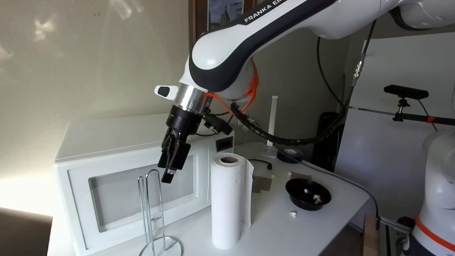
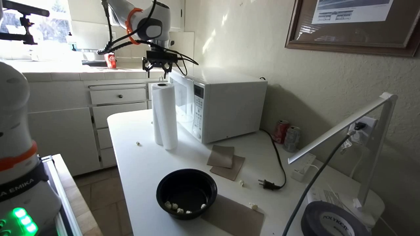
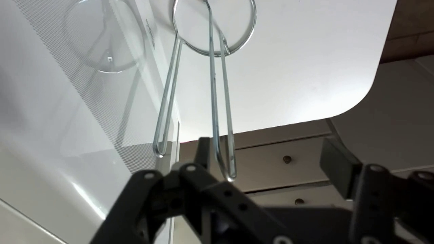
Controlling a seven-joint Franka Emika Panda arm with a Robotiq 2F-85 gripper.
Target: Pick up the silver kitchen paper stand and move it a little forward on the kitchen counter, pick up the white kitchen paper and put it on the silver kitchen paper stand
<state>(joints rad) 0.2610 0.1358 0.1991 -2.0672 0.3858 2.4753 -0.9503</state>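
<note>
In an exterior view, a microwave (image 1: 119,193) fills the left behind the silver kitchen paper stand (image 1: 162,209) at lower left; the white kitchen paper (image 1: 226,204) stands mid-frame on the kitchen counter (image 1: 273,227), a black bowl (image 1: 305,204) at right. The arm (image 1: 231,44) slants down from upper right, gripper (image 3: 269,161) spread near the stand's top; contact is unclear.

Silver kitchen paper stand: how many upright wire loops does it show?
2. In the wrist view, one loop stands beside the microwave door; the other loop shows between the open jaws of the gripper. No third seems hidden.
</note>
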